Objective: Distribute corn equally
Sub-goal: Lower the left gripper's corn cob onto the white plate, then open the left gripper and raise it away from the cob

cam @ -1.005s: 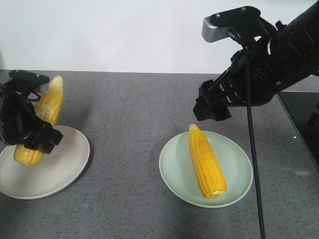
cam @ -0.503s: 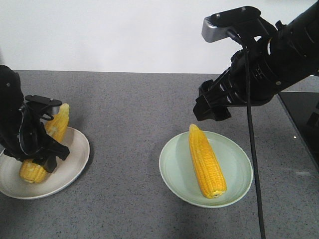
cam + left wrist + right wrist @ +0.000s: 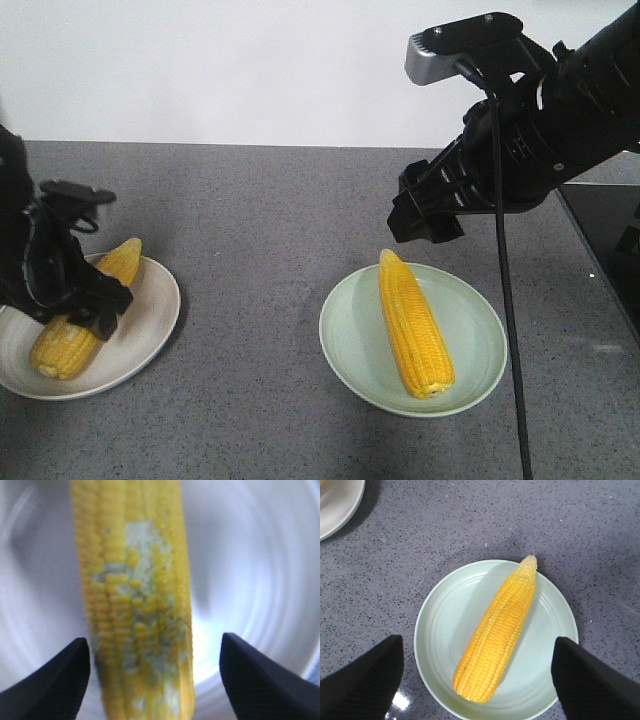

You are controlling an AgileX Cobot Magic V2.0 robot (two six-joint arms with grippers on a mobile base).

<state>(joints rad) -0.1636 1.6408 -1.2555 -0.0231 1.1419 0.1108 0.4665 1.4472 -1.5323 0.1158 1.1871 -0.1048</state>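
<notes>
From the front we see two plates on the grey counter (image 3: 270,250): a white plate (image 3: 140,335) at the left and a green plate (image 3: 350,350) to its right, well apart. One cob (image 3: 62,345) lies on the white plate, tip pointing away toward the wall, and the left gripper (image 3: 75,300) sits over its middle. A second cob (image 3: 412,325) lies on the green plate, tip likewise toward the wall. The right gripper (image 3: 425,215) hangs above the far rim of the green plate, clear of the corn.

The left wrist view shows what the front cannot: this cob (image 3: 135,610) has whitish, greyish patches along its kernels, and the two fingertips (image 3: 50,680) stand apart on either side of it, with white plate (image 3: 270,555) showing in the gap on one side. So the left gripper is spread, not clamping the cob. The picture is blurred.

The right wrist view looks straight down on the green plate (image 3: 445,630); its cob (image 3: 497,630) lies diagonally across it, clean yellow, with the fingertips (image 3: 360,680) spread wide at either side of the plate and holding nothing. A sliver of the white plate (image 3: 337,505) shows in the corner.

We can read no writing or labels anywhere.
</notes>
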